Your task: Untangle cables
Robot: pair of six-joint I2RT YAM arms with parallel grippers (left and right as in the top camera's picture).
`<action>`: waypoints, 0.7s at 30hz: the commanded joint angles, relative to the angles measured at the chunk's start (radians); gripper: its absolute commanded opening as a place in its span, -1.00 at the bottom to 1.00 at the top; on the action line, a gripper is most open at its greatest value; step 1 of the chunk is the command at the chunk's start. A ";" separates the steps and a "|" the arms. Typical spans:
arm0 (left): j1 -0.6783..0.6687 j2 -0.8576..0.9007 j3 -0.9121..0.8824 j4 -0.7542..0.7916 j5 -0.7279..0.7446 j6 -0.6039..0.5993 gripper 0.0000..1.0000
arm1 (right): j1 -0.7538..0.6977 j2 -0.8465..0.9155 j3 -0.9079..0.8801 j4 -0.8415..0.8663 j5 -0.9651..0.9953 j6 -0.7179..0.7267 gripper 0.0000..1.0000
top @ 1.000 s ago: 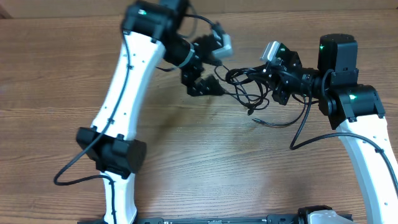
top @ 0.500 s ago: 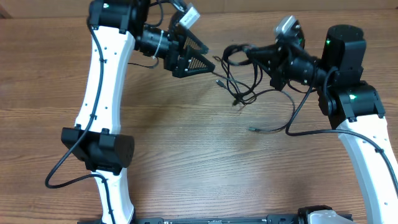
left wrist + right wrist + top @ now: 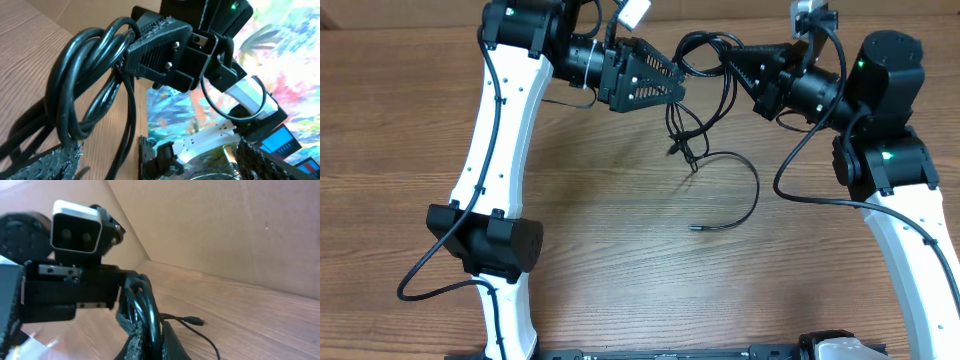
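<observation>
A tangle of black cables (image 3: pixel 704 48) hangs in the air near the table's far edge. My right gripper (image 3: pixel 738 62) is shut on its thick loops, which show between the fingers in the right wrist view (image 3: pixel 150 315). My left gripper (image 3: pixel 672 80) is wide open just left of the bundle. In the left wrist view the loops (image 3: pixel 85 85) hang in front of the left gripper (image 3: pixel 155 162), and strands run down between its fingers. A thin cable (image 3: pixel 752 185) hangs down above the table and ends in a plug (image 3: pixel 692 227). Another plug (image 3: pixel 193 321) hangs from the bundle.
The wooden table (image 3: pixel 620 260) spreads below both raised arms. A cardboard wall (image 3: pixel 240 225) stands along the table's far side. The left arm's elbow (image 3: pixel 485 245) and its hanging cable sit over the table's front left.
My right gripper has lifted the bundle up and toward the far edge. The strands now hang down and the thin cable has stretched out. My left gripper has followed, staying open.
</observation>
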 commanded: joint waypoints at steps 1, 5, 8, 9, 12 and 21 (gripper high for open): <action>0.002 -0.008 0.015 0.031 0.054 -0.043 0.99 | -0.006 0.000 0.016 0.031 -0.035 0.110 -0.92; 0.002 -0.008 0.015 0.086 0.053 -0.045 0.99 | -0.006 0.000 0.016 0.035 -0.064 0.124 -0.92; 0.004 -0.008 0.015 0.197 0.010 -0.134 0.99 | -0.006 0.000 0.016 0.035 -0.093 0.137 -0.92; 0.004 -0.008 0.015 0.262 -0.039 -0.210 0.99 | -0.006 0.000 0.016 0.035 -0.108 0.138 -0.92; 0.002 -0.008 0.015 0.341 -0.066 -0.301 0.99 | -0.005 0.000 0.016 0.035 -0.115 0.142 -0.92; -0.024 -0.008 0.015 0.398 -0.055 -0.328 0.99 | -0.005 0.000 0.016 0.035 -0.119 0.141 -0.92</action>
